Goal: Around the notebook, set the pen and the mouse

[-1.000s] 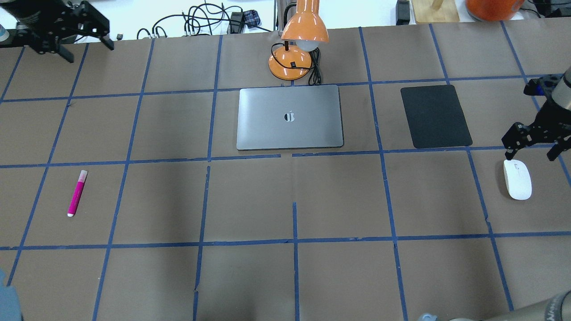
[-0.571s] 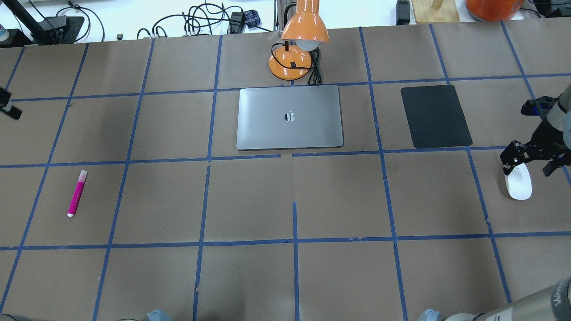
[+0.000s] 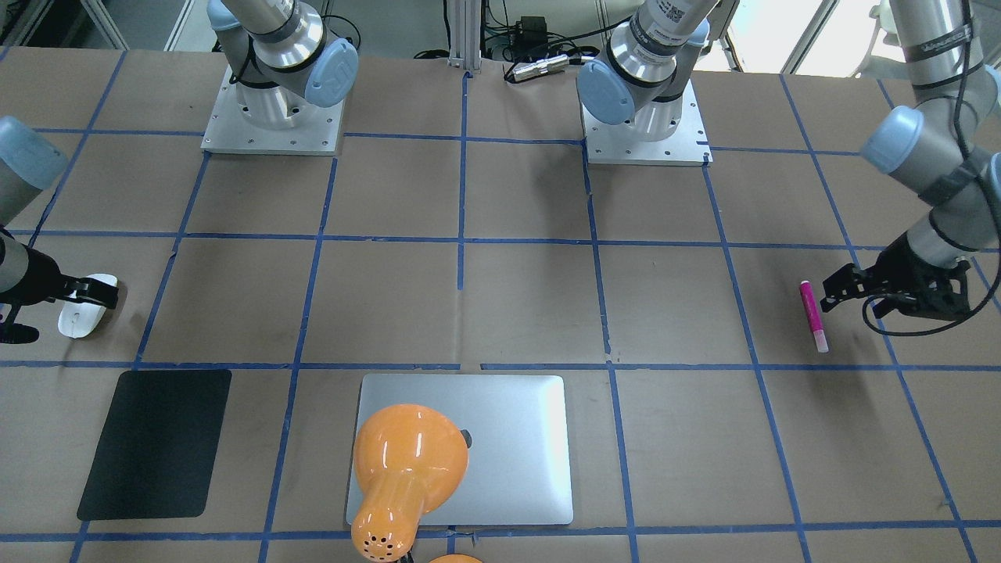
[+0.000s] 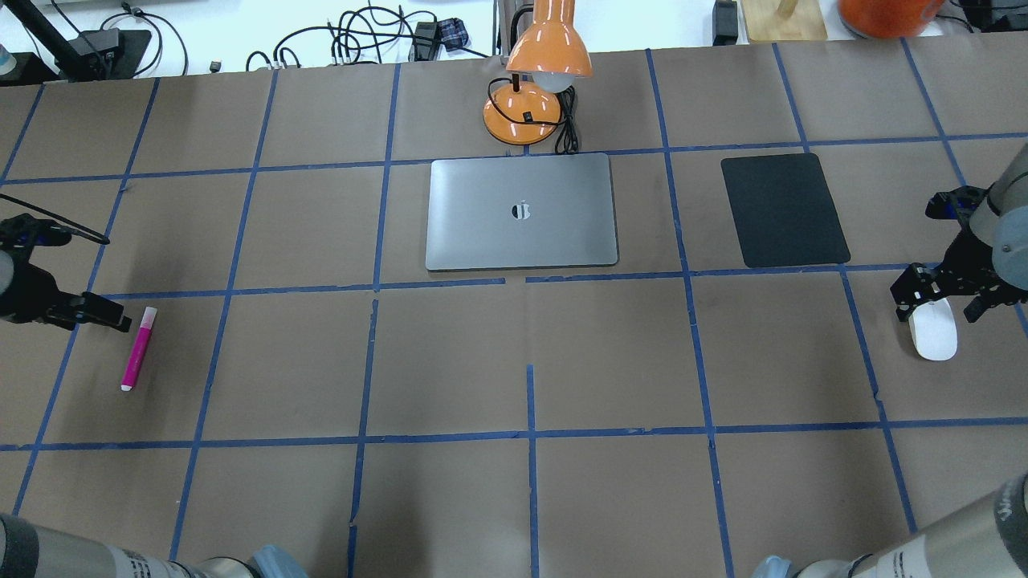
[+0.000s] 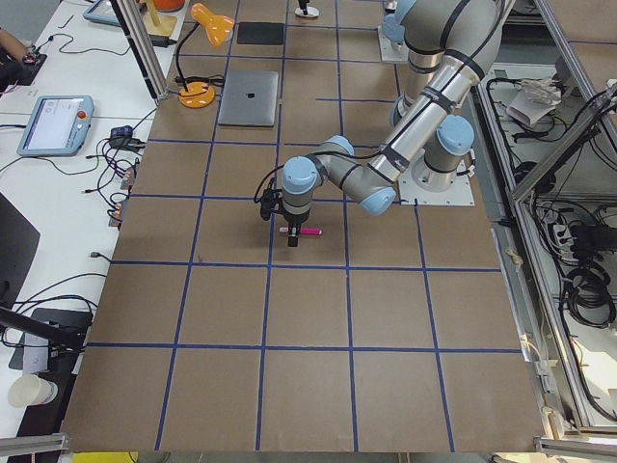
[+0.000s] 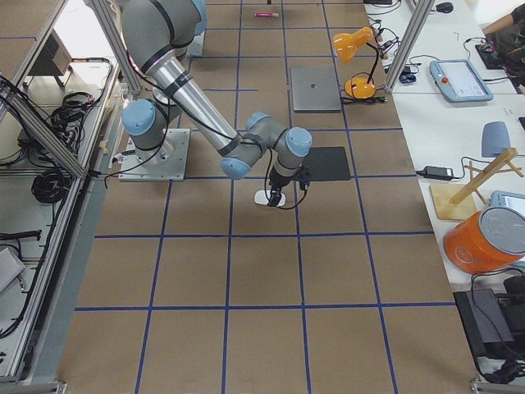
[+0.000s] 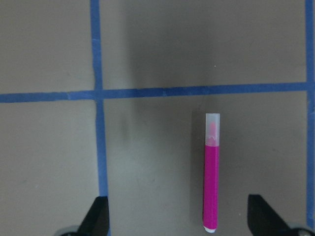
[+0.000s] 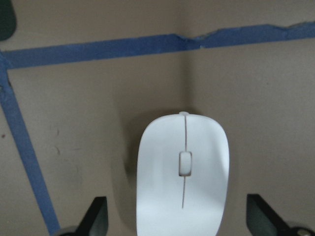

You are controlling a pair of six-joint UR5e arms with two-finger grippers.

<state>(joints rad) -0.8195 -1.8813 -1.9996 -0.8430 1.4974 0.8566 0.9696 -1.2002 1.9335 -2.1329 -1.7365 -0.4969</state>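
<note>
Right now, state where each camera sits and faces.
Front: across the table, facing arm bases.
Overhead: behind those bases, looking forward; left tool, right tool.
Exterior left: left table end; left arm nearest.
Exterior right: right table end; right arm nearest.
Left wrist: above the pen; fingertips show.
Right wrist: above the mouse; fingertips show.
Overhead and front share the laptop.

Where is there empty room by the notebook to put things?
Free: the bare table between the notebook and the pen, and the wide stretch on the robot's side of the notebook. The strip between notebook and black mat is narrower. Crowded: behind the notebook, where the orange lamp stands.
</note>
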